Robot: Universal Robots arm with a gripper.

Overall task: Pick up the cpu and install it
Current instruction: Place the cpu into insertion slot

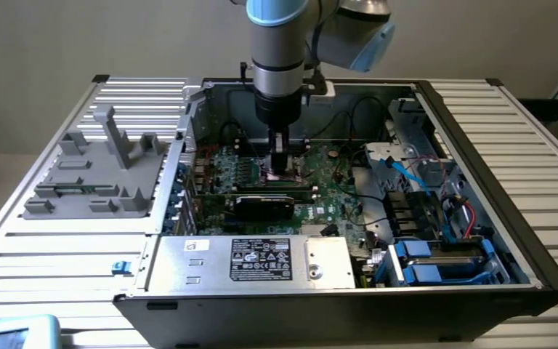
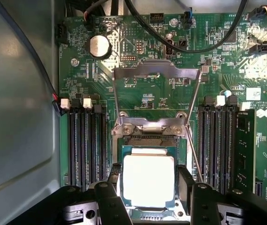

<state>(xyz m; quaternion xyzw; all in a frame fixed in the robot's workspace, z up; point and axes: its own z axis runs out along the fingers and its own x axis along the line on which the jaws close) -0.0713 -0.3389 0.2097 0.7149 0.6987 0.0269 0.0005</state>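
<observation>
Gripper (image 2: 148,188) holds the cpu (image 2: 148,180) at the open socket (image 2: 147,140) on the motherboard (image 2: 145,99)

The two black fingers (image 2: 114,188) clamp opposite edges of the cpu, leaving its top bare and keeping it flat and square to the socket; whether it sits in the socket or hangs just above, I cannot tell; the chip is a small flat square with a dull silver lid and a thin green rim; the load plate (image 2: 156,71), thin stamped metal with a cut-out centre, lies flipped back so the way down is free; ribbed black memory slots (image 2: 84,140) flank the socket; in the exterior view the gripper (image 1: 279,171) reaches straight down into the open computer case (image 1: 511,243).
</observation>
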